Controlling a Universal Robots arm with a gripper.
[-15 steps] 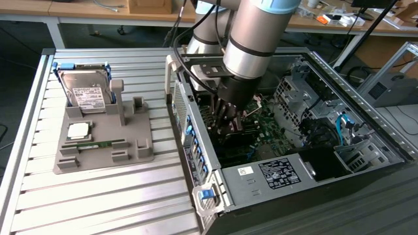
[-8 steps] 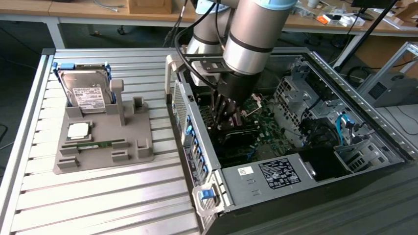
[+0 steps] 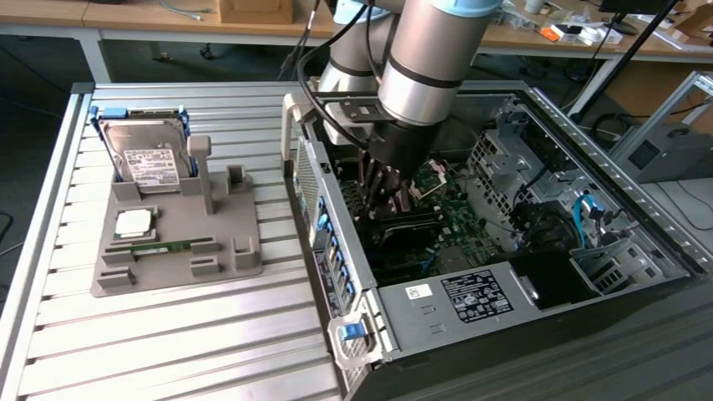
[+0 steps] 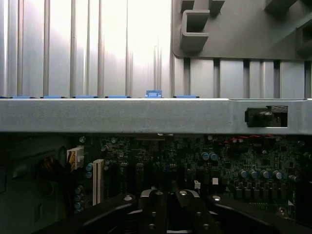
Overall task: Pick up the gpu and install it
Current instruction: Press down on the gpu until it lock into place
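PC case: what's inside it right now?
Inside the PC case: the green motherboard, a blue cable, a silver-grey metal box with a black label near the front, and the gripper reaching down over a dark card. The arm hides the card's seating and slot.

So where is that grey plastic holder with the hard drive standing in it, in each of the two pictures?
Exterior view: the grey holder lies on the slatted table, toward the exterior view's left, beside the computer's case wall.
Wrist view: a corner of the grey holder lies beyond the case wall.
Shared landmark: that case wall with its row of blue clips.
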